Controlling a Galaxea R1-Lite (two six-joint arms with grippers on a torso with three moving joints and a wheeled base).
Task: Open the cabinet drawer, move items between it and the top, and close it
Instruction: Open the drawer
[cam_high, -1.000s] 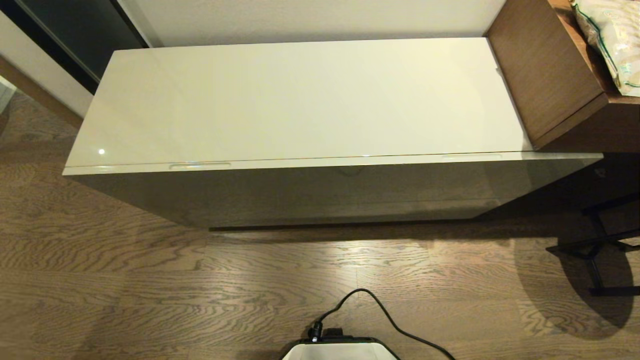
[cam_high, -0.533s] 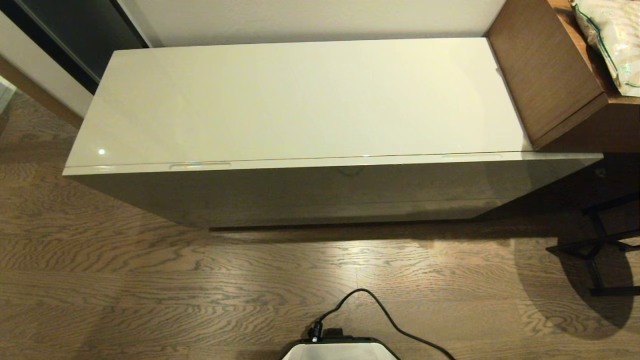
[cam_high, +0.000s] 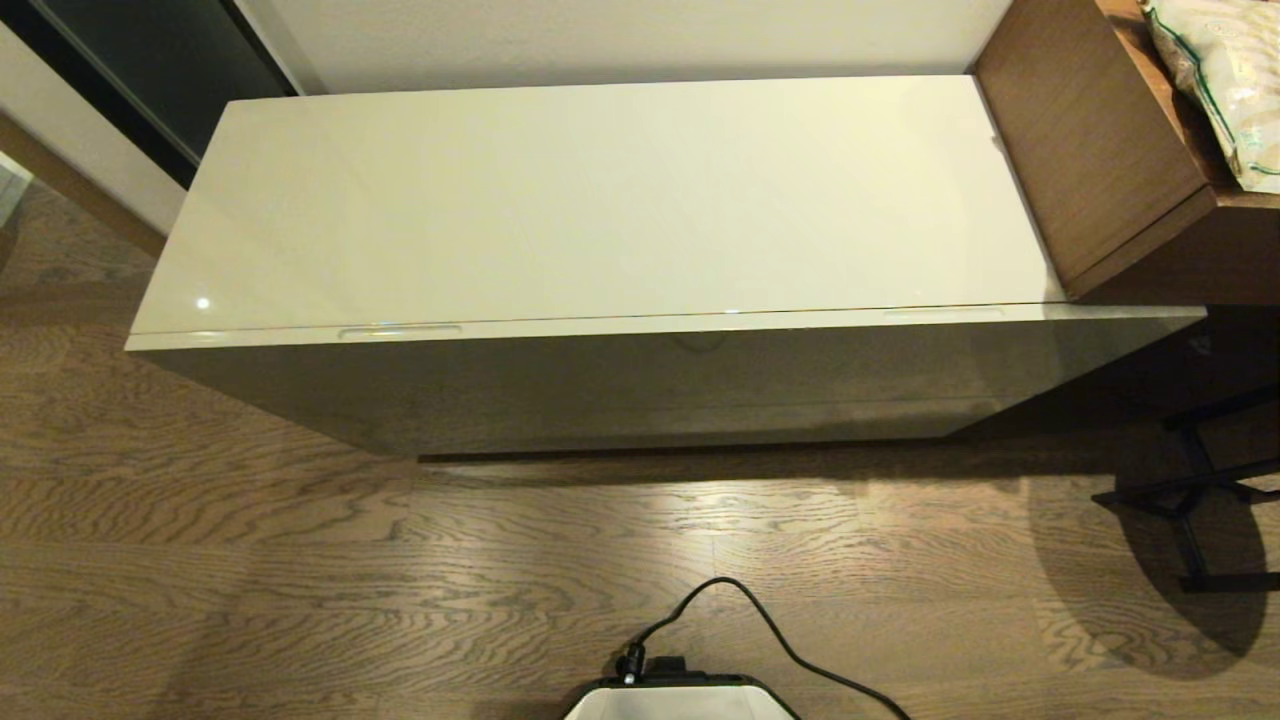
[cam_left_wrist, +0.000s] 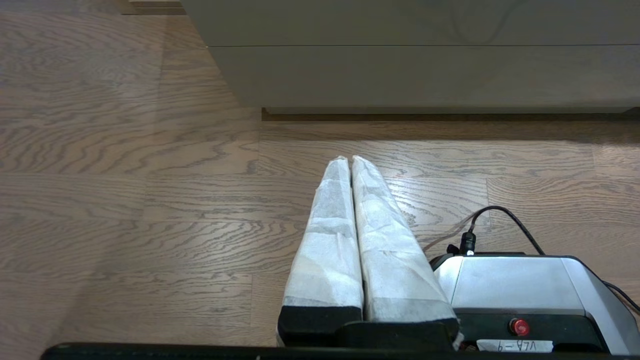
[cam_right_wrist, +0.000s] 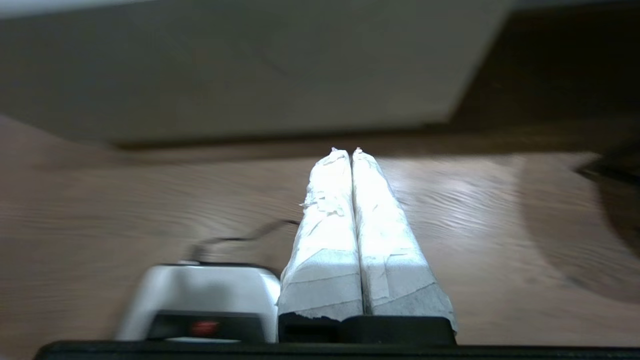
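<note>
Facing: the cabinet from the head view, long front toward the robot, standing on wood-grain floor (cam_high: 300, 560).
Cabinet drawer (cam_high: 640, 385): fully pushed in, front panel flush under the top edge; contents hidden, cannot tell what is inside.
Handle slots: two slim recesses along the upper edge of the front, one toward the left end (cam_high: 400, 331), one toward the right end (cam_high: 943, 313).
Top (cam_high: 600, 200): glossy cream surface, one small light glint near the front left corner.
Items: none visible in any view.
Brown wooden unit (cam_high: 1090, 150): butts against the right end of the top and stands higher; a crinkled plastic package (cam_high: 1225, 80) lies on it at the picture edge.
Robot base (cam_high: 680, 700): white housing at the bottom centre, black cable (cam_high: 760, 620) looping over the floor.
Left gripper (cam_left_wrist: 350, 162): white-wrapped fingers pressed together, grasping nothing, well above the floor beside the base, pointing at the lower cabinet front.
Right gripper (cam_right_wrist: 345, 152): fingers clenched together, empty, aimed at the cabinet front; its view is motion-blurred.
Black stand (cam_high: 1195, 500): on the floor at right.
Change vs earlier head frames: none seen; cabinet, drawer, cable and package sit as before, neither arm in that view.
</note>
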